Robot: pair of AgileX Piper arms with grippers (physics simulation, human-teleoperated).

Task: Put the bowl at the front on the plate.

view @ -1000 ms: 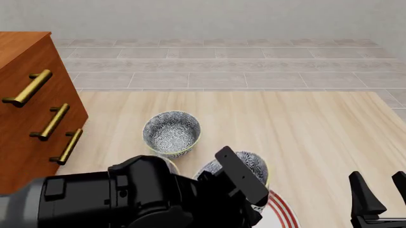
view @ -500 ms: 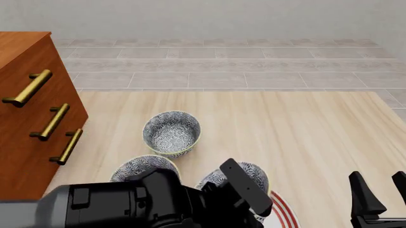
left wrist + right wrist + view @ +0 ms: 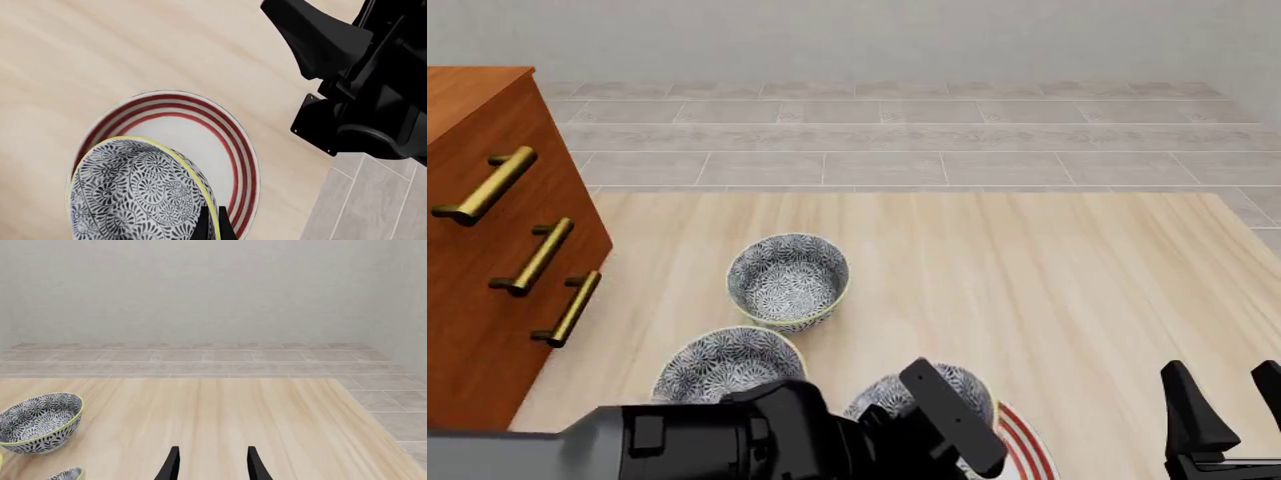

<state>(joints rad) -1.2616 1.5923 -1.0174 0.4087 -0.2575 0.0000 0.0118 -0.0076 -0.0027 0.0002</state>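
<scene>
The bowl, white with a dark floral pattern and a yellow-green rim, hangs over the plate, a white plate with red rings. My left gripper is shut on the bowl's rim, one finger inside and one outside. Whether the bowl touches the plate I cannot tell. In the front view the left arm hides most of the bowl and the plate at the near edge. My right gripper stands open and empty at the near right, apart from the plate.
Two look-alike bowls stand on the wooden table: one farther back, one at the left. A wooden drawer cabinet with brass handles fills the left side. The table's right edge meets a tiled floor.
My left arm has drawn back toward the near edge with the bowl, carrying it further over the plate. The left look-alike bowl is now uncovered. The right arm has not moved.
</scene>
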